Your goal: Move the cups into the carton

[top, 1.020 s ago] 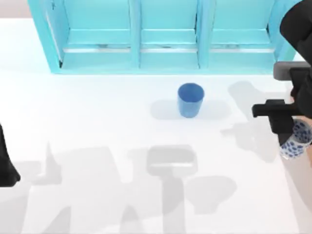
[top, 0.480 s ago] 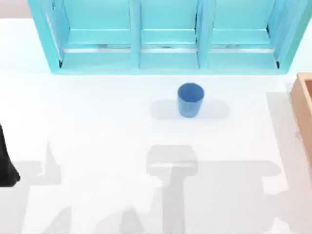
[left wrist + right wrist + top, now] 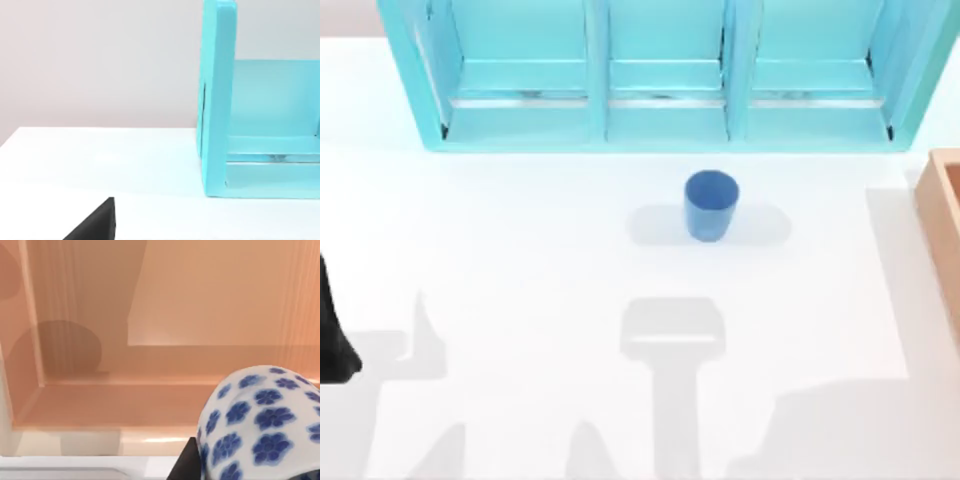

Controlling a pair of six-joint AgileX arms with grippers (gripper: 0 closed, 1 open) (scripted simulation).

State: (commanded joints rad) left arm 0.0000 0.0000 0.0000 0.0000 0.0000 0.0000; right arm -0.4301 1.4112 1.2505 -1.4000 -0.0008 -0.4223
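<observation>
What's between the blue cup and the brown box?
Nothing but bare white table. In the top view, the blue cup stands alone mid-table, and the carton sits at the right edge.

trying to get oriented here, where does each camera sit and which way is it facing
Top view: above the table, looking down at the blue cup, shelf unit and carton edge; left arm at the left edge.
Left wrist view: low, facing the shelf unit's end; a dark gripper part at the bottom.
Right wrist view: facing into the carton, floral cup close.
Shared: shelf unit, carton.
</observation>
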